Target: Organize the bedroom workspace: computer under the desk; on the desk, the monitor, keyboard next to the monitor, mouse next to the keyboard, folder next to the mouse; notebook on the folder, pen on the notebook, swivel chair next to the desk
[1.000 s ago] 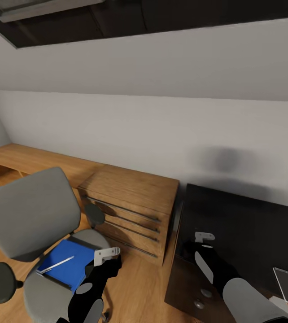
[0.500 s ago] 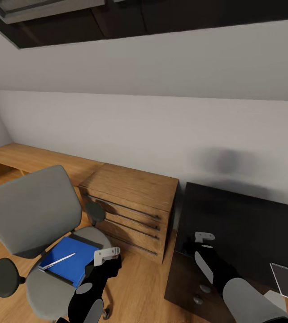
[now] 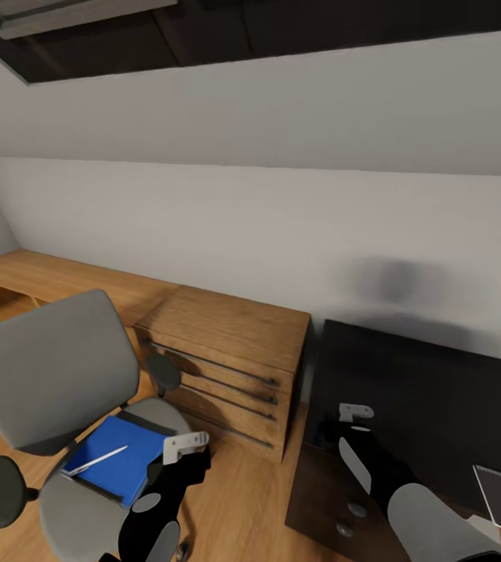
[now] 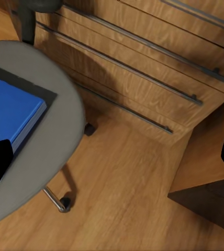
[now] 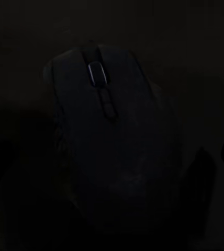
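The swivel chair [image 3: 51, 375] has a seat and back of matt grey padding that looks like cloth, with matt black armrests, and its base shows thin shiny metal in the left wrist view. On the seat lies the folder [image 3: 118, 459], smooth and bright blue, with the pen [image 3: 98, 460], pale and slightly shiny, on it. The low cabinet [image 3: 231, 363] and the floor [image 3: 246, 499] are light wood with visible grain; the drawers carry dark metal bar handles. The surface [image 3: 422, 390] is black and glossy, with round silver knobs on its drawers. The mouse [image 5: 109, 151] looks like dark matt plastic. The wall [image 3: 243, 226] is plain matt white.
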